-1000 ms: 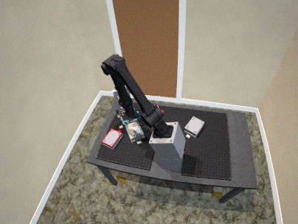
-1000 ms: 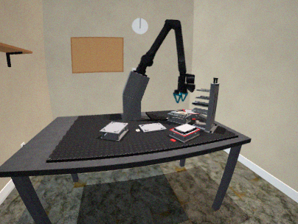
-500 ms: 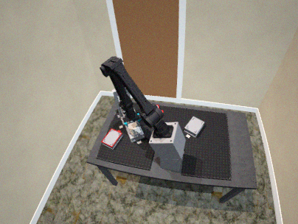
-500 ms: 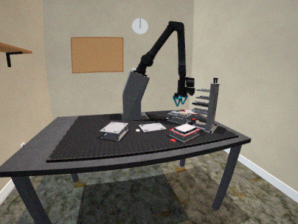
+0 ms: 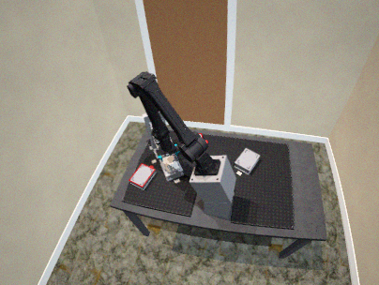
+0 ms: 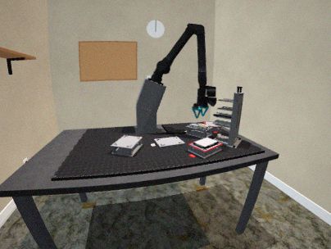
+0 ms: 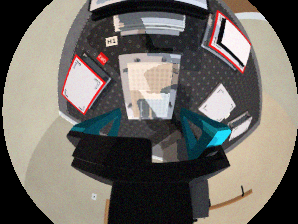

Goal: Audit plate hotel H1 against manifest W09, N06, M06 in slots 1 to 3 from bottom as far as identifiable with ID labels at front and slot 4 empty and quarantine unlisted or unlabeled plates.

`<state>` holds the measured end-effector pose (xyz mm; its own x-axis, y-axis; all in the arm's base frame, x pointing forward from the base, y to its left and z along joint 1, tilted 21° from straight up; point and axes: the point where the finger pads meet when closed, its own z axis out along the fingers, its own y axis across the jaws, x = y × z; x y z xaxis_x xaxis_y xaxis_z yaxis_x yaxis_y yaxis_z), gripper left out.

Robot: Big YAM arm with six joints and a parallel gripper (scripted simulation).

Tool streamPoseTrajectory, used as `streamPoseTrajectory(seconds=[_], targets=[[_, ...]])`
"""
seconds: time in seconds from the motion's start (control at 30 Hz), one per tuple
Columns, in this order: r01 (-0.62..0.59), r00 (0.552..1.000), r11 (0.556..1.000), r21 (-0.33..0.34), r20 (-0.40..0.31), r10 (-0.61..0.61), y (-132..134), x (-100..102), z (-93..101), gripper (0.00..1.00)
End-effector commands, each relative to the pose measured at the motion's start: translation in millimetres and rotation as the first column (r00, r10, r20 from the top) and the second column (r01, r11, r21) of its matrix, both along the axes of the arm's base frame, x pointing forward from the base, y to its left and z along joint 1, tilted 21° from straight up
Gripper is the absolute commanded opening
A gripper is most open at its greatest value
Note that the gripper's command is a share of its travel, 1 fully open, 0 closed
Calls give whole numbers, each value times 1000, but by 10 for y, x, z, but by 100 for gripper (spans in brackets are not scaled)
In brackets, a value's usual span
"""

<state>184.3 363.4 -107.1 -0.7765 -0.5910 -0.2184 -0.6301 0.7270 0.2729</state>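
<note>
My gripper (image 6: 199,111) hangs open and empty a short way above a plate (image 6: 200,130) that lies on a nest just in front of the plate hotel H1 (image 6: 232,119). In the wrist view the teal fingers straddle this plate (image 7: 149,84) from above, with clear air between; its top looks mottled grey and tan. In the top view the gripper (image 5: 165,155) is over the same plate (image 5: 172,168). The hotel's shelves show as thin dark ledges; I can read the label H1.
A red-framed nest with a white-topped plate (image 6: 205,147) lies beside the plate, near the table's edge. A second red-framed nest (image 7: 229,38) shows in the wrist view. Another plate on a nest (image 6: 127,145) and a flat pad (image 6: 169,141) lie mid-table. The arm's grey base pedestal (image 6: 149,107) stands behind.
</note>
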Motion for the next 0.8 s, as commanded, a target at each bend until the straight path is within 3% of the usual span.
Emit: streamPoseTrajectory(seconds=[0.0,0.77], targets=[[3,1000,1000,18,12,-3,59,44,61,100],[-1,1000,1000,18,9,0,177,7,-203,100]])
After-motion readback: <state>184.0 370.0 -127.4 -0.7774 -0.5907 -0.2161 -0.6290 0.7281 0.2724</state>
